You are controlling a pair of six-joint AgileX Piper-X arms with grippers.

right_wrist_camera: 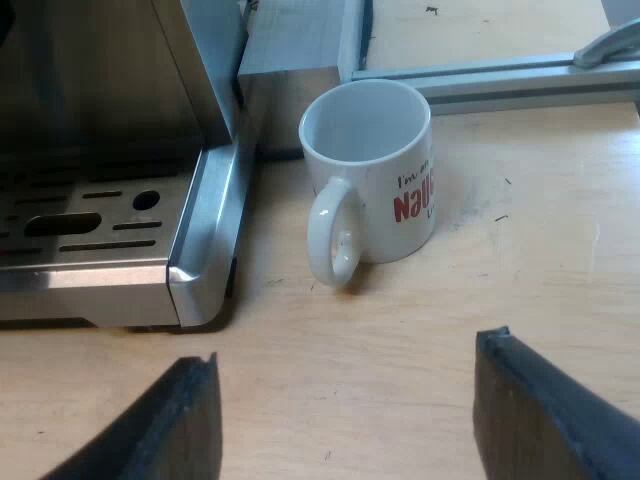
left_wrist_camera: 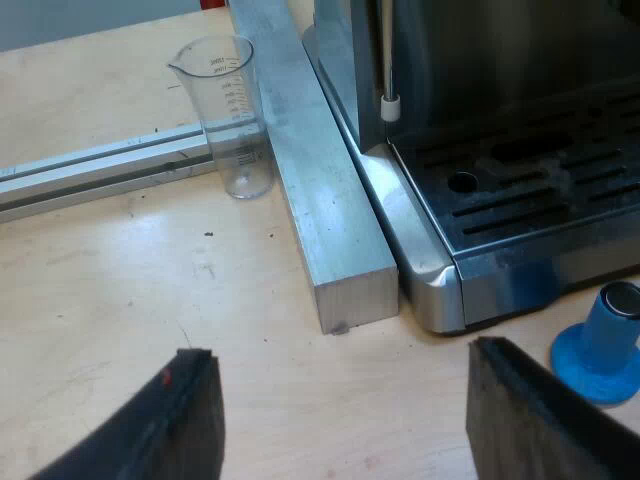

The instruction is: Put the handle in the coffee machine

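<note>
You see the coffee machine (left_wrist_camera: 530, 180) standing on the desk (left_wrist_camera: 120, 290), with its slotted drip tray (left_wrist_camera: 540, 200) at the front. A thin pipe (left_wrist_camera: 388, 105) with a white tip hangs down over the corner of this tray. A long metal bar (left_wrist_camera: 320, 200) lies along the side of the machine, just beside it. The measuring glass (left_wrist_camera: 232, 115) stands upright at the other side of the bar, touching it or almost touching it, and its foot is at a flat metal rail (left_wrist_camera: 100, 165) that meets the bar there. The blue tamper (left_wrist_camera: 605, 345) stands on the desk near the front corner of the machine.

The left pincer (left_wrist_camera: 342, 350) hovers over the desk before the end of the bar. It is spread wide, and between its two sides you see bare desk.

At the other front corner of the machine (right_wrist_camera: 90, 200) the white mug (right_wrist_camera: 375, 180) with red letters stands upright, close to the corner but apart from it, with its ear turned toward the right pincer (right_wrist_camera: 348, 348). This pincer is spread wide too, over the bare desk (right_wrist_camera: 540, 250) before the mug.
</note>
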